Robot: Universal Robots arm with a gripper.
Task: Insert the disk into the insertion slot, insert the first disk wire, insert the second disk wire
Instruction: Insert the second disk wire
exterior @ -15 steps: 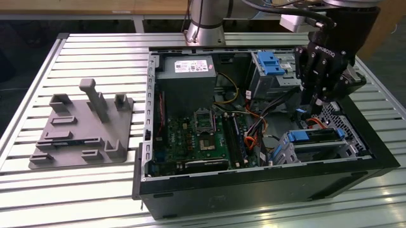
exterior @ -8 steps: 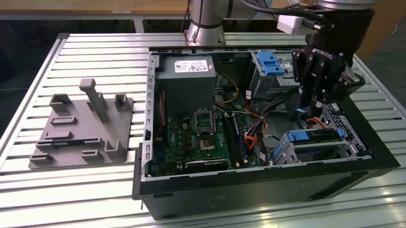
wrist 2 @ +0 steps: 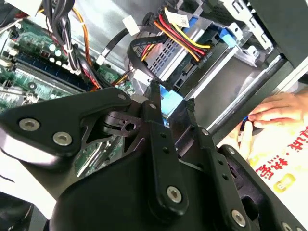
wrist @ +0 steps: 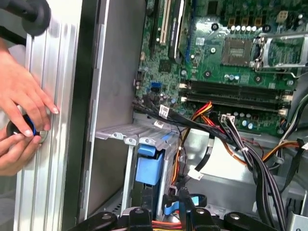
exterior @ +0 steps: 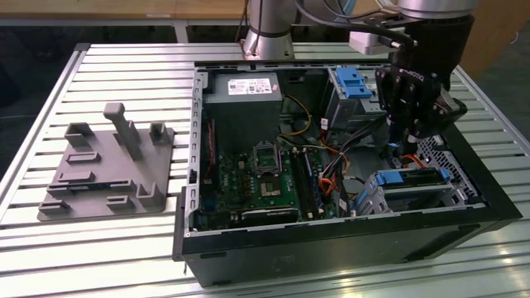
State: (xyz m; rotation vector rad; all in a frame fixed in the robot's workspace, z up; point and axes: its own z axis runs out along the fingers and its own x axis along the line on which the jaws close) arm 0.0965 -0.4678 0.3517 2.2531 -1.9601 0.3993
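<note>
On the exterior view's left, a grey moulded fixture [exterior: 99, 180] lies on the slatted counter [exterior: 49, 248], well apart from the work. Beside it stands an open computer case [exterior: 331, 239] with its green circuit board [exterior: 248, 180] exposed. Further right, the black gripper [exterior: 394, 148] hangs inside the case, just above the insertion slot [exterior: 414, 197], past a taller cage with a blue latch [exterior: 352, 87]. The gripper is partly open and not gripping anything. The disk [exterior: 411, 179] appears already seated in the slot, so the first step looks done. It shows as a flat body rimmed in bright blue plastic, lying level in the perforated grey cage near the case's front corner. In the second wrist view, a red, yellow and black wire bundle [wrist 2: 185, 36] reaches the cage's end just beyond the gripper [wrist 2: 172, 96], but whether either wire is fully plugged in cannot be judged. A person's hand [wrist 2: 276, 113] rests outside the case wall.
</note>
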